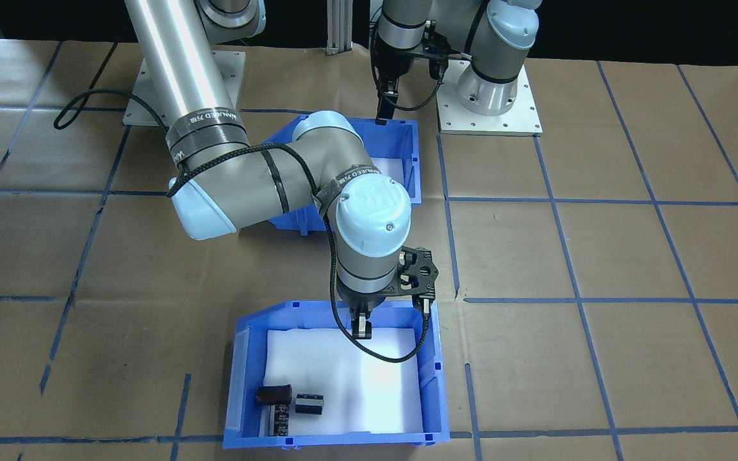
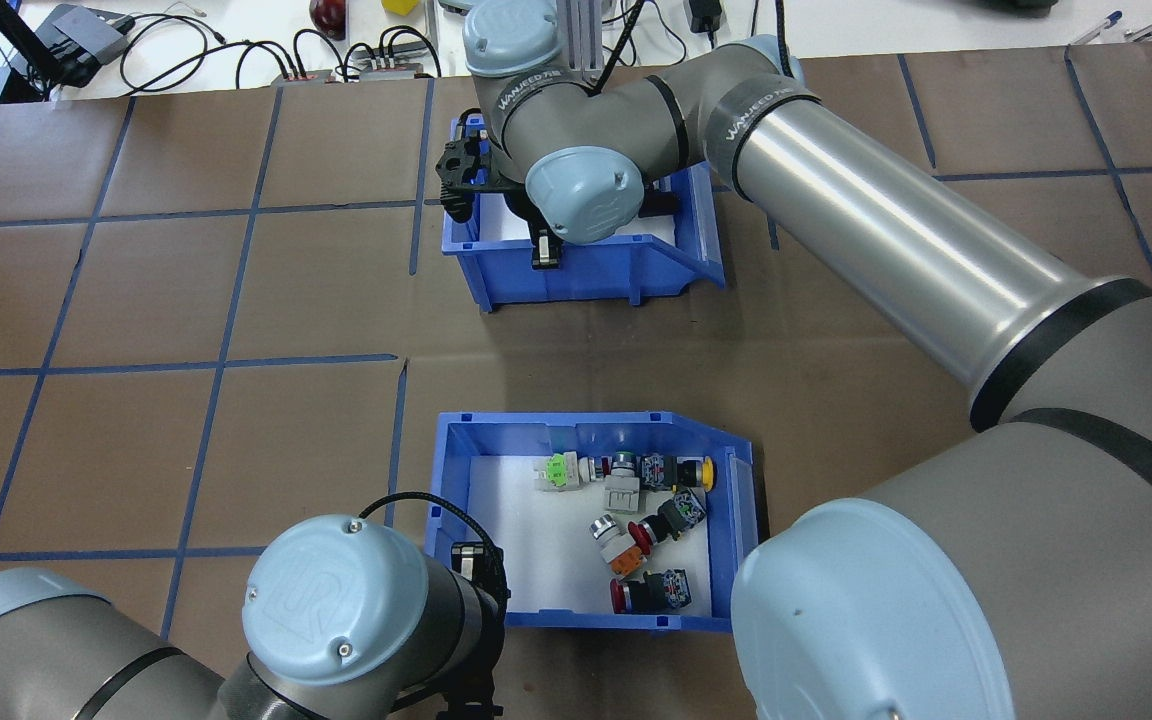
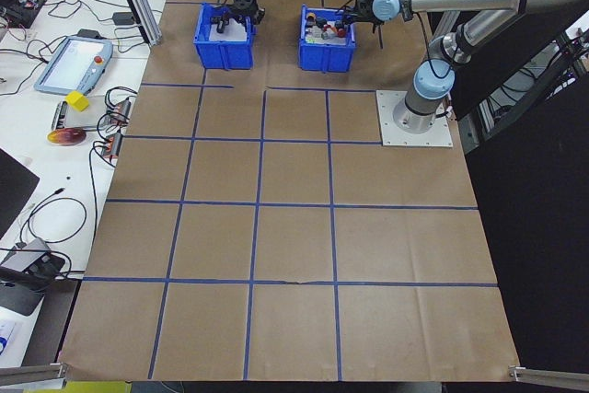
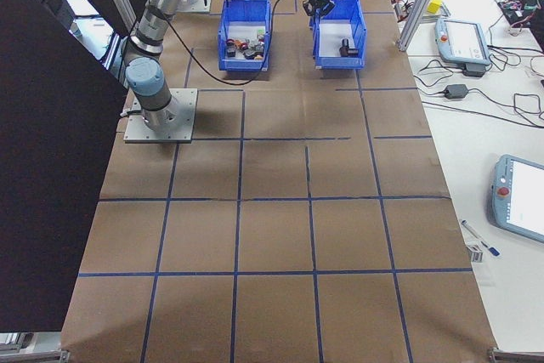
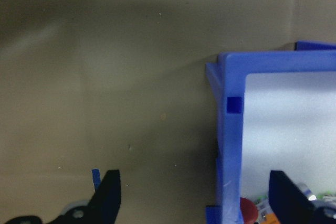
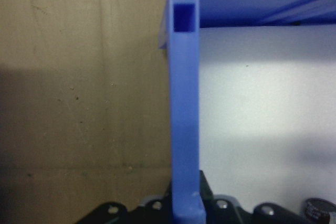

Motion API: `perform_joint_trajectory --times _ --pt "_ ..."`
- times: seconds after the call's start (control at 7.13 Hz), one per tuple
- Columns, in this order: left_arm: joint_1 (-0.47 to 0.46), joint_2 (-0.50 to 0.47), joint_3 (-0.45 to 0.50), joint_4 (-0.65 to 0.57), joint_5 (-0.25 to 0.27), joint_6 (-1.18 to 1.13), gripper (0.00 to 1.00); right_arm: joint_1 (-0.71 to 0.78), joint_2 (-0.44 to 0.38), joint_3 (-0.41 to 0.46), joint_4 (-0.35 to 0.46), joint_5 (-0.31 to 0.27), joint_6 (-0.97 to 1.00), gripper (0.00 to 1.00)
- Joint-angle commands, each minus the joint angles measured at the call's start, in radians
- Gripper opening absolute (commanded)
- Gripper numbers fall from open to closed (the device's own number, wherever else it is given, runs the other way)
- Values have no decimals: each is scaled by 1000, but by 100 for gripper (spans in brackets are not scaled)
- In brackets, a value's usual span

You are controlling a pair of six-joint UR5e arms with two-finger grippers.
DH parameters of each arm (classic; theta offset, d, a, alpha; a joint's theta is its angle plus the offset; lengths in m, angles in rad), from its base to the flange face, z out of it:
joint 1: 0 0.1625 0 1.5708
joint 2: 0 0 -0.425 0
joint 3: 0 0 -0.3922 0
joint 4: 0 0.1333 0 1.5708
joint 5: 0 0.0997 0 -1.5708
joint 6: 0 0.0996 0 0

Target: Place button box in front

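The button box (image 2: 446, 470) is a blue bin with a white foam floor and red, green and yellow push-buttons (image 2: 636, 510), on the robot's side of the table. It also shows behind the right arm (image 1: 410, 160). My left gripper (image 2: 476, 565) is open at the box's corner. In the left wrist view, its fingers (image 5: 107, 195) straddle the box wall (image 5: 231, 129) without touching it. My right gripper (image 1: 361, 328) reaches across to the alike capacitor bin (image 1: 241, 384) and is shut on its wall (image 6: 184, 103). Dark capacitors (image 1: 274, 395) lie inside.
Both bins stand in one line on brown paper with blue tape grid lines (image 2: 226, 300). The right arm's long silver link (image 2: 886, 240) slants above the table right of the button box. Cables and devices (image 2: 86, 40) lie beyond the far table edge.
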Motion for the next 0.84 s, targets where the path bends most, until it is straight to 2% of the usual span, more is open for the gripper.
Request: perform_joint_trajectory --times 0.0,0.14,0.42,0.56,0.7 --pt "-6 -50 1 87 -5 -22 99 -9 -44 -16 9 -28 -3 6" --pt "-16 -122 4 174 -5 -50 98 -33 -68 -13 10 -37 -27 6" --pt "-91 -234 5 270 -1 -127 93 -137 -120 11 38 -127 -188 5" --pt "-99 -276 5 312 5 -133 87 -201 -146 30 45 -132 -251 5" --pt "-104 -301 5 336 2 -183 66 -278 -181 62 46 -131 -330 5"
